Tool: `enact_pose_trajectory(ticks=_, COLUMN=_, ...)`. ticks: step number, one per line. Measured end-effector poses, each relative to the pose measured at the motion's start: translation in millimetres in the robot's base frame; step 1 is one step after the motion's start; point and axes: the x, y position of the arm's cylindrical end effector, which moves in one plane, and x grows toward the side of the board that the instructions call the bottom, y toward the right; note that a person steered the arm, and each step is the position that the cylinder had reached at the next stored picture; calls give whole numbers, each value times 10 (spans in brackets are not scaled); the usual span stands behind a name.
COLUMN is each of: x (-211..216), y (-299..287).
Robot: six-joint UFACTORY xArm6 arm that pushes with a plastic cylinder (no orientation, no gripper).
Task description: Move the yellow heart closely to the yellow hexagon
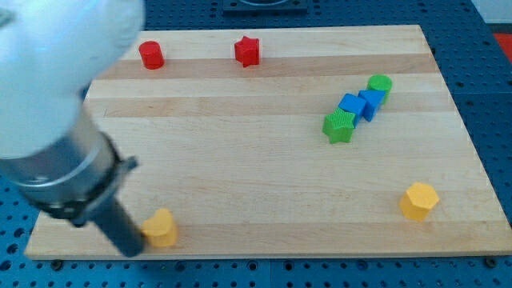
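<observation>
Yellow blocks number two: the yellow heart (pixel 161 228) sits at the lower left of the frame near the board's bottom edge, and the yellow hexagon (pixel 419 200) lies at the lower right, well apart from it; red blocks are also two, a red cylinder (pixel 151 55) and a red star (pixel 247 51), both along the upper edge left of centre; greens are two, a green star (pixel 339 126) and a green cylinder (pixel 380 85), and blues are two, a blue cube (pixel 351 105) and a second blue block (pixel 371 102), the four packed in a slanting row at the upper right, each touching the next; eight blocks in all on the wooden board (pixel 240 160), and no writing or label can be read anywhere; my tip (pixel 130 250) (the arm carries only a plain rod, nothing that opens, closes or holds) stands just beside the yellow heart on its left, seemingly touching it, under the blurred white and grey arm filling the frame's left side
</observation>
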Motion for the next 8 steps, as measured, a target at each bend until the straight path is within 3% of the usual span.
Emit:
enact_pose_trajectory(ticks=1, x=-7, y=647)
enact_pose_trajectory(ticks=2, x=-125, y=639)
enact_pose_trajectory(ticks=3, x=-152, y=-42)
enact_pose_trajectory(ticks=4, x=-401, y=163)
enact_pose_trajectory(ticks=8, x=-352, y=2124)
